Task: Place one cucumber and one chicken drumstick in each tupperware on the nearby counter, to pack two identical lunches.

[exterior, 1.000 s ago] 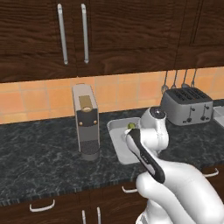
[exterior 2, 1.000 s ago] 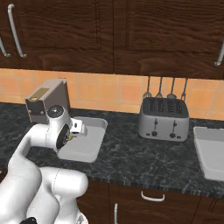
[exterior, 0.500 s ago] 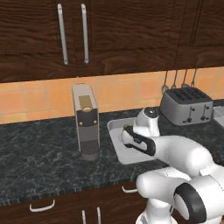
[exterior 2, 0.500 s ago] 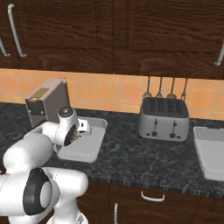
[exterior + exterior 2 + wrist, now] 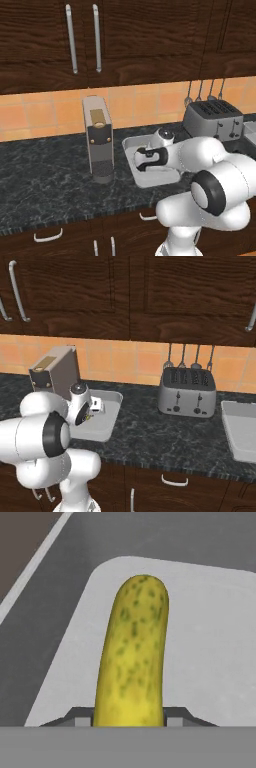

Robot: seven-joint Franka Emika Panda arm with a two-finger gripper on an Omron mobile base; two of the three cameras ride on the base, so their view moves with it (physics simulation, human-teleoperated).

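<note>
We reach over black counter [image 5: 45,185], coffee machine [image 5: 98,137] at one side, toaster [image 5: 187,391] at other. Near tupperware [image 5: 131,148] sits just beside coffee machine; second tupperware [image 5: 240,426] lies past toaster, well apart. Our gripper [image 5: 129,716] hangs low over near tub, jaws closed snug on cucumber [image 5: 134,647], which points along tub floor, likely for set-down.

We see the cucumber [image 5: 132,657] between the gripper [image 5: 129,716] fingers, above a tupperware [image 5: 109,406] on the counter [image 5: 150,441]. A coffee machine [image 5: 98,137] stands left of it, a toaster [image 5: 187,392] right, another tupperware [image 5: 240,428] beyond.
</note>
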